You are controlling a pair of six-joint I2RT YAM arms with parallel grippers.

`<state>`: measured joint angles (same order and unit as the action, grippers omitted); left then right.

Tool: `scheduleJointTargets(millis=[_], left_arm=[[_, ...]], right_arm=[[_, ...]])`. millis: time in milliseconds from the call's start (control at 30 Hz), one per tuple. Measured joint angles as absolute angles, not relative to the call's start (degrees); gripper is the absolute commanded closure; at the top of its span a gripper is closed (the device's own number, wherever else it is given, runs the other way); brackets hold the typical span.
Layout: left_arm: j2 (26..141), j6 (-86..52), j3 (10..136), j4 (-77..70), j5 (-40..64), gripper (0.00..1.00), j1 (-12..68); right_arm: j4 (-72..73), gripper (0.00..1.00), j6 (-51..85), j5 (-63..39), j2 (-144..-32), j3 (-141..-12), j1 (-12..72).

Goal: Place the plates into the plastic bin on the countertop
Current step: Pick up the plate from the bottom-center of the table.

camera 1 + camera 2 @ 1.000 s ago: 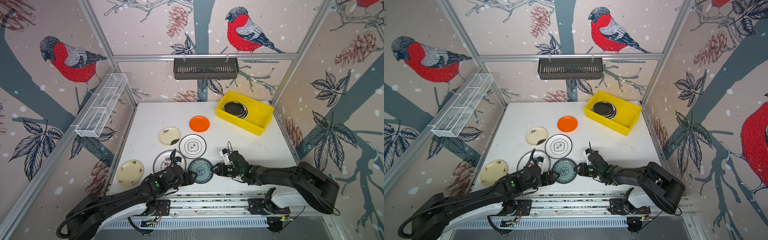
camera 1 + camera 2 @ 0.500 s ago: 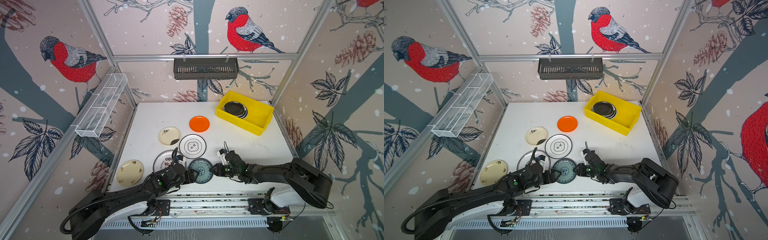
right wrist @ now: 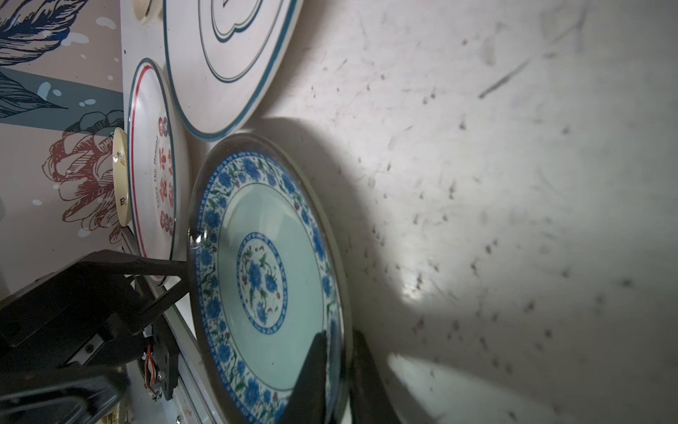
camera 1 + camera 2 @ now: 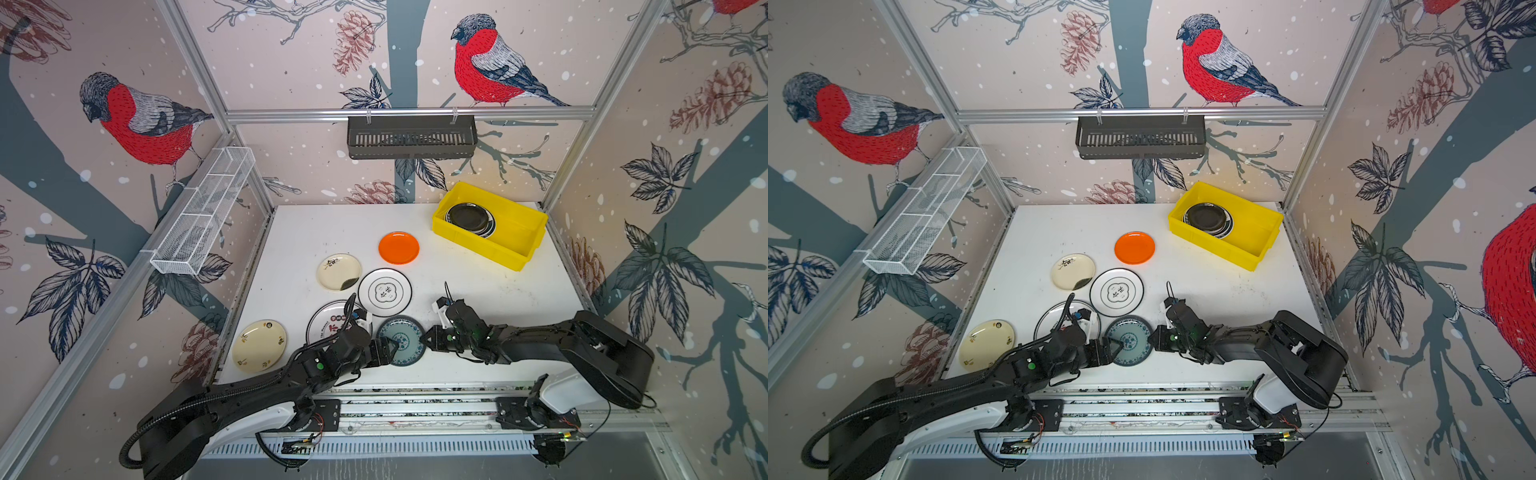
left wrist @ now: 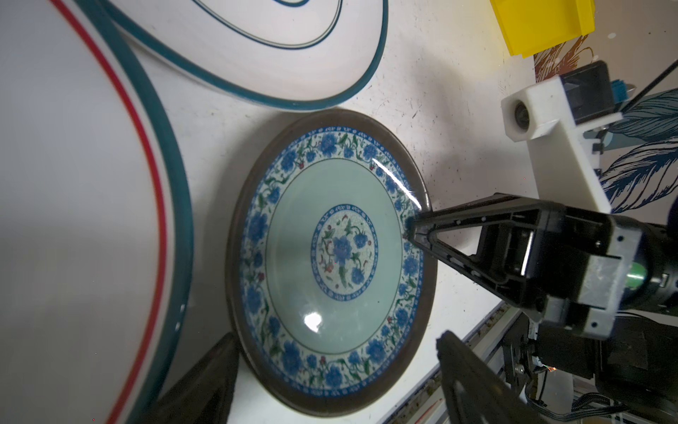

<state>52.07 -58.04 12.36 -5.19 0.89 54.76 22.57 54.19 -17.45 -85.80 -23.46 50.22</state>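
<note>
Half open before, the right pincer (image 4: 424, 338) now pinches the teal plate (image 4: 403, 343) — left pincer (image 4: 393, 344) gapes wide opposite

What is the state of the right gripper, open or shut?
Shut: the right gripper pinches the rim of the teal plate between its fingers.

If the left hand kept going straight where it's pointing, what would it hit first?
The teal patterned plate: the left hand, open, sits right at its rim. Beyond it, the right hand pinches the far edge.
</note>
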Motion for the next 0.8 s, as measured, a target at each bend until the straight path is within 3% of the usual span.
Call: scheduleJointTargets(millis=[400,800], left_arm=[[49.0,-57.7,13.6,-4.1,1.2,0.02,54.8],[48.6,-56.9,13.9,-4.4,0.0,0.02,54.8]], right_arm=[[18.9,0.98,55.1,-16.0,-81.9,-22.5,49.6],[9.0,0.99,55.1,-10.8,-70.8,-20.5,44.3]])
